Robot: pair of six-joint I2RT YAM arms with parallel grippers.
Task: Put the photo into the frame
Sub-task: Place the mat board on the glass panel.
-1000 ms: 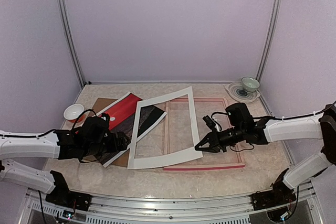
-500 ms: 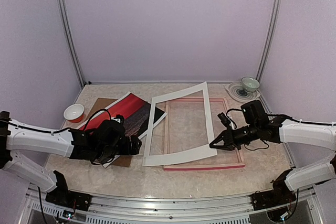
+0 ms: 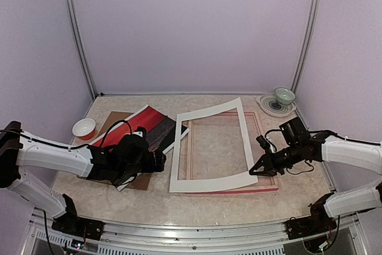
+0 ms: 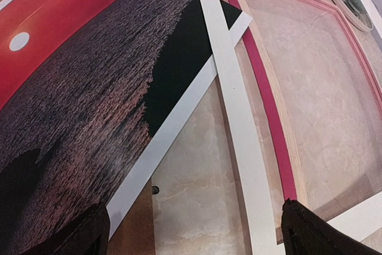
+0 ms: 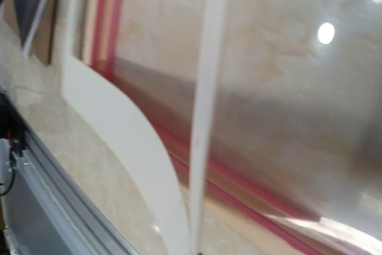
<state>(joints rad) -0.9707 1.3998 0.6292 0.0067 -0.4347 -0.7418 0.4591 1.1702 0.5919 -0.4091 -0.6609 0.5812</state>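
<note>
White card mat with a rectangular window (image 3: 210, 181) has slid right, almost off the red sunset photo (image 3: 143, 125) and onto the pink wooden frame (image 3: 239, 190), pinched by the closed right gripper (image 3: 258, 170). The left gripper (image 3: 156, 162) hangs wide open and empty over the photo, which now looks free to grasp.
</note>
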